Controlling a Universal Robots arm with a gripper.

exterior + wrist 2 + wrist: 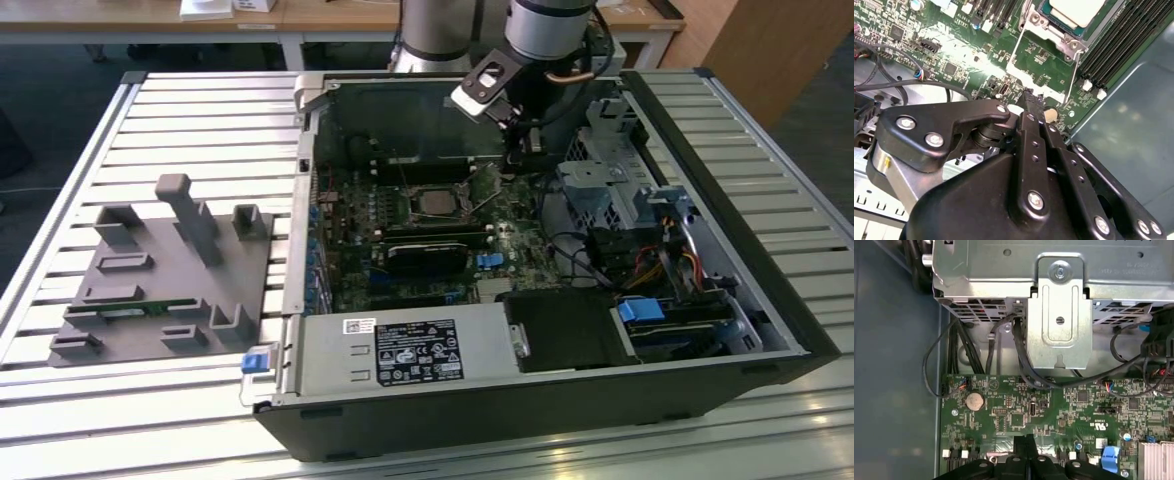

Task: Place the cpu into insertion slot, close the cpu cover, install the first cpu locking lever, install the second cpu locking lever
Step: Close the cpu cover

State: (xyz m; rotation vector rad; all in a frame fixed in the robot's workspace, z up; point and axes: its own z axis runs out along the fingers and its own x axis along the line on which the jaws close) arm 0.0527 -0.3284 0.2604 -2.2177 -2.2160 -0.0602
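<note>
The gripper (1030, 96), jaws pressed together on nothing, is hovering just beside the insertion slot (1061, 27). The silvery-grey square cpu (1076, 10) is lying in it.

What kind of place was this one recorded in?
Probably a robotics lab or test workshop: an open computer case sits on a slatted metal table, a robot arm reaches into it, and wooden desks stand behind.

Smooth silvery metal tops the cpu (1076, 10); the fingers (1033, 120) are matt black
</note>
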